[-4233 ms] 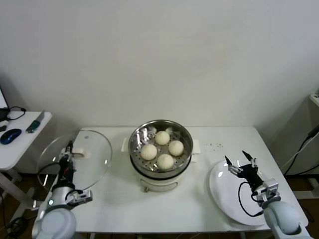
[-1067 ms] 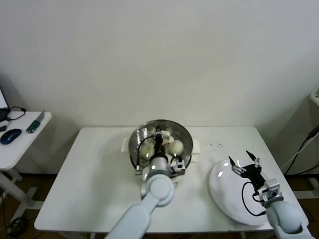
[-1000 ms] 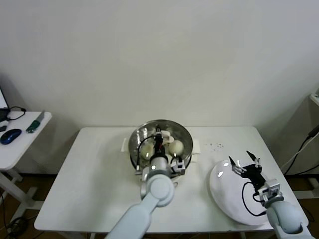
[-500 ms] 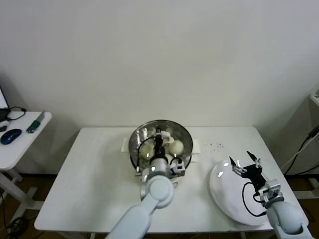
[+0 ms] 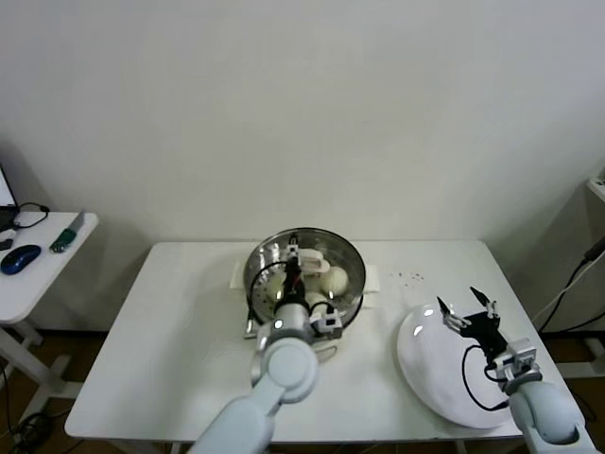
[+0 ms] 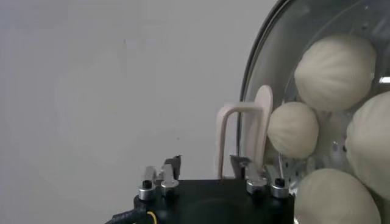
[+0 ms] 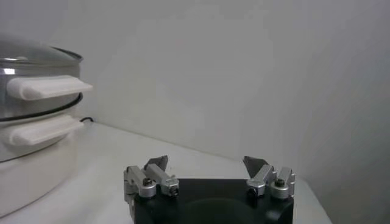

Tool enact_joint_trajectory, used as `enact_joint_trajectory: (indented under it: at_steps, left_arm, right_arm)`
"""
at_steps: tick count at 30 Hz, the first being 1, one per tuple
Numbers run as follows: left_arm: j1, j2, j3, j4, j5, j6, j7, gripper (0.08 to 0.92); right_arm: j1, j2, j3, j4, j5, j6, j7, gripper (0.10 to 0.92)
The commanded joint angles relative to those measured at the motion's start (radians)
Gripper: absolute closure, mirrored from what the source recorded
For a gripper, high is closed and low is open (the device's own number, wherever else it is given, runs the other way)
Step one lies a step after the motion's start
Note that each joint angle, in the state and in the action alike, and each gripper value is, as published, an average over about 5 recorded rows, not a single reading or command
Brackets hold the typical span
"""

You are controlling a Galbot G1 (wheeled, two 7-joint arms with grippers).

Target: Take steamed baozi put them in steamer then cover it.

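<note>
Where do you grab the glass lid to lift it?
By the cream bar handle in its middle, coming in level from the side. The lid lies flat on the pot and its glass is smooth, so only the raised bar can be pinched across. The left gripper is right beside it.
</note>
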Motion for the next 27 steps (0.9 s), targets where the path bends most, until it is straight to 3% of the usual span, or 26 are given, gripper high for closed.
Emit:
enact_joint_trajectory:
  at_steps: [1, 6, 10, 14, 18, 21, 27]
  left_arm:
    - [0.074, 0.07, -0.007, -0.18, -0.068, 0.049, 0.006, 0.37]
    - [0.137, 0.106, -0.038, -0.263, -0.109, 0.049, -0.02, 0.229]
    - [0.185, 0.145, -0.081, -0.323, -0.183, 0.049, -0.083, 0.183]
    - [0.256, 0.19, -0.165, -0.389, -0.378, 0.045, -0.205, 0.177]
    - [0.342, 0.206, -0.34, -0.42, -0.69, 0.021, -0.349, 0.177]
    - [0.436, 0.189, -0.529, -0.412, -0.988, -0.094, -0.439, 0.177]
    - [0.599, 0.123, -0.811, -0.341, -1.533, -0.54, -0.509, 0.177]
  right_arm:
    - [0.003, -0.002, 0.003, 0.003, 0.023, -0.038, 0.004, 0.203]
    - [0.004, -0.005, 0.003, 0.001, 0.02, -0.039, 0.004, 0.203]
    - [0.007, -0.007, 0.001, -0.001, 0.016, -0.039, 0.003, 0.203]
    - [0.008, -0.008, -0.002, 0.0, 0.009, -0.036, -0.001, 0.203]
    - [0.008, -0.007, -0.002, 0.003, 0.008, -0.031, -0.006, 0.203]
    - [0.004, -0.006, 0.003, 0.005, 0.009, -0.021, -0.015, 0.203]
    - [-0.009, 0.0, 0.022, 0.005, 0.028, 0.021, -0.038, 0.203]
